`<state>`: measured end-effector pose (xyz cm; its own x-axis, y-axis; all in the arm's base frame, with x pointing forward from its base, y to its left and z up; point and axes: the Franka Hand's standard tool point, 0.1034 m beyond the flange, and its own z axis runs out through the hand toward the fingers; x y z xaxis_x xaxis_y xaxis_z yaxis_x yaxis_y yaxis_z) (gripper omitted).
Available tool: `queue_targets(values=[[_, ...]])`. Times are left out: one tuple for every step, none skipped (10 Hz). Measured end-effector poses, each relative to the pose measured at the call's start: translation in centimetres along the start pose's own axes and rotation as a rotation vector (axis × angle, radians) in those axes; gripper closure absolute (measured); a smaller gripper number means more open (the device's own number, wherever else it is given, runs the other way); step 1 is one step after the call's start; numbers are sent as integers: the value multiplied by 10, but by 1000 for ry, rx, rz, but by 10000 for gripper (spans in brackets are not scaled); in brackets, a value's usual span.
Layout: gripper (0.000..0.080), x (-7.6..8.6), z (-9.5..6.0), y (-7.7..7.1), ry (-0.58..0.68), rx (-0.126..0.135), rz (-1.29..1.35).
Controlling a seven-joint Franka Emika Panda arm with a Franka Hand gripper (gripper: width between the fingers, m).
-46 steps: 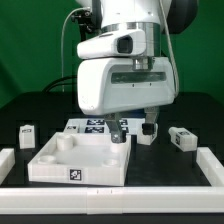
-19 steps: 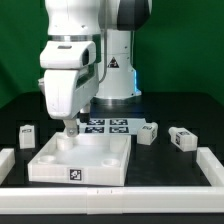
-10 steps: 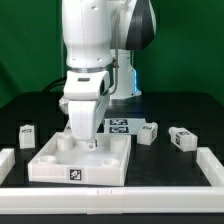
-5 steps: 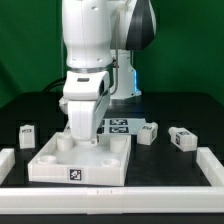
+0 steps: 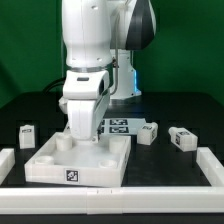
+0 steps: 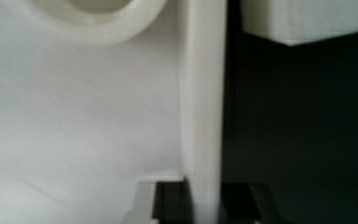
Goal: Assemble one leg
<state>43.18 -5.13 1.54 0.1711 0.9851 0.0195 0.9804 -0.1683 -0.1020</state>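
Over the back of the white tray-like piece [image 5: 80, 165], the white arm [image 5: 90, 50] stands nearly upright, its gripper [image 5: 88, 140] pointing straight down. In the wrist view, the dark fingertips [image 6: 165, 205] pinch one thin wall of the tray between them. One leg [image 5: 28, 133] lies on the black table [image 5: 195, 118] at the exterior view's left. A second leg [image 5: 148, 132] and a third leg [image 5: 181, 138] lie at the right, near the marker board [image 5: 118, 125]. A green backdrop [image 5: 25, 50] hangs behind.

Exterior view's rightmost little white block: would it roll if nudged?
Probably not: the leg looks boxy and lies flat, so it should slide rather than roll. It seems to be rigid plastic, likely stiff, and probably light, being small.
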Motion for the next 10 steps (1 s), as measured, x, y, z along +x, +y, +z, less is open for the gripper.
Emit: queue_targets(values=[[737,0,0,0,0,0,0],[737,0,0,0,0,0,0],[737,1,0,1,-1,0,-6],[735,5,0,5,1,-4,-18],[735,15,0,10,-2,-11,-49],[735,26,-1,17,-6,-24,-97],[735,38,-1,24,-14,-46,-152],[736,45,-1,26,-19,-52,-182],[736,45,-1,26,-18,-52,-178],[736,44,-2,26,-18,-52,-177]])
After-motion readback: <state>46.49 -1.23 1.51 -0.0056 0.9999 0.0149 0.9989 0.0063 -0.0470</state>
